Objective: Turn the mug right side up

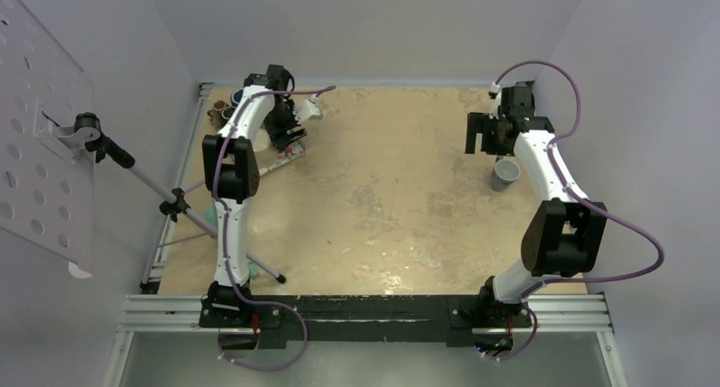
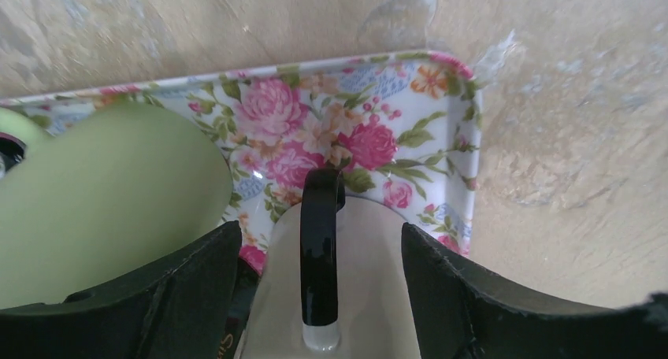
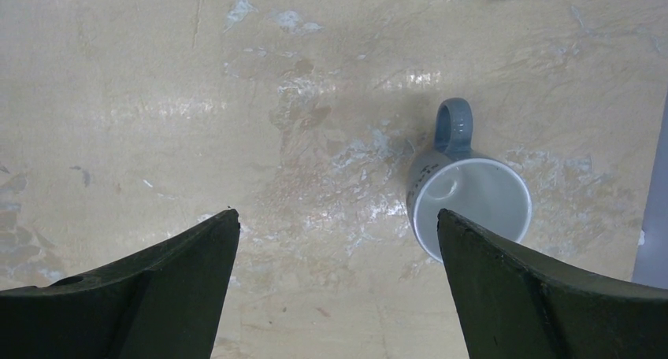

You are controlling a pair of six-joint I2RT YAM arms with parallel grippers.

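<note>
A cream mug (image 2: 370, 280) with a black handle (image 2: 319, 249) sits between the jaws of my left gripper (image 2: 321, 233) over the floral tray (image 2: 441, 123). The handle faces the camera. The jaws are closing on its two sides, and its mouth is hidden. In the top view the left gripper (image 1: 290, 124) is at the far left by the tray (image 1: 284, 154). A grey-blue mug (image 3: 473, 205) stands upright, mouth up, on the table at the right (image 1: 506, 173). My right gripper (image 3: 337, 213) hangs open and empty just left of it (image 1: 482, 141).
A pale green mug (image 2: 110, 194) lies on the tray to the left of the cream one. More cups (image 1: 227, 107) crowd the far left corner. A tripod stand (image 1: 170, 196) with a white perforated board (image 1: 42, 149) leans over the left edge.
</note>
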